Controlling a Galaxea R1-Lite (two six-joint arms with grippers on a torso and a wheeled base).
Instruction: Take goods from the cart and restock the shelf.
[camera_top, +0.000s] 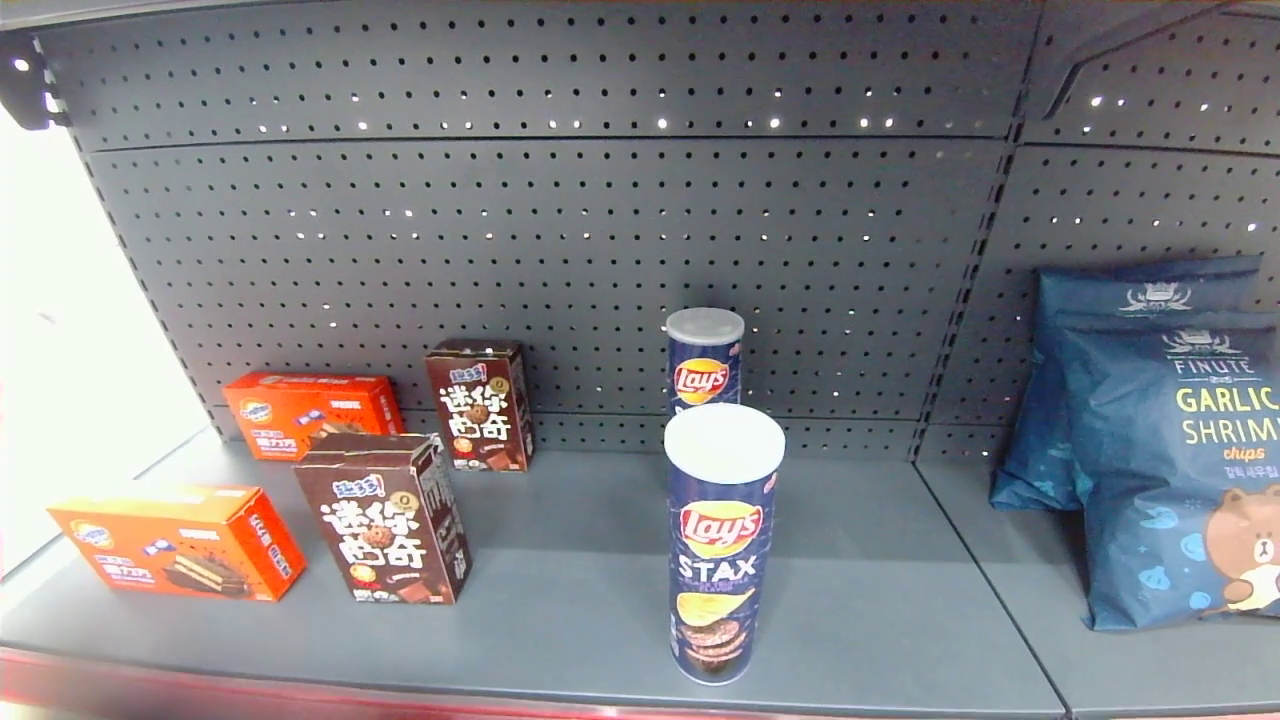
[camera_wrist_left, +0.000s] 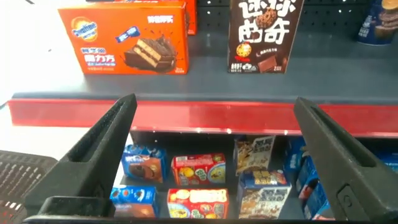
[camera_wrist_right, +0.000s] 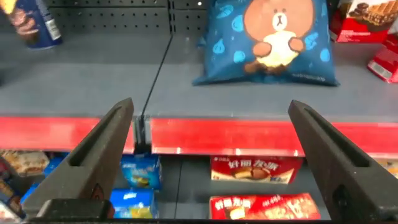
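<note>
The shelf (camera_top: 560, 560) carries two orange boxes (camera_top: 180, 542), two brown boxes (camera_top: 385, 520) and two cans (camera_top: 722, 540), each pair set one behind the other, with blue bags (camera_top: 1170, 470) in the bay to the right. Wide bare stretches lie between these groups, so the restocking looks partly done at most. The left claw (camera_wrist_left: 214, 102) and right claw (camera_wrist_right: 211, 104) both hang spread wide and empty before the shelf's red front edge, so no item is in hand yet.
</note>
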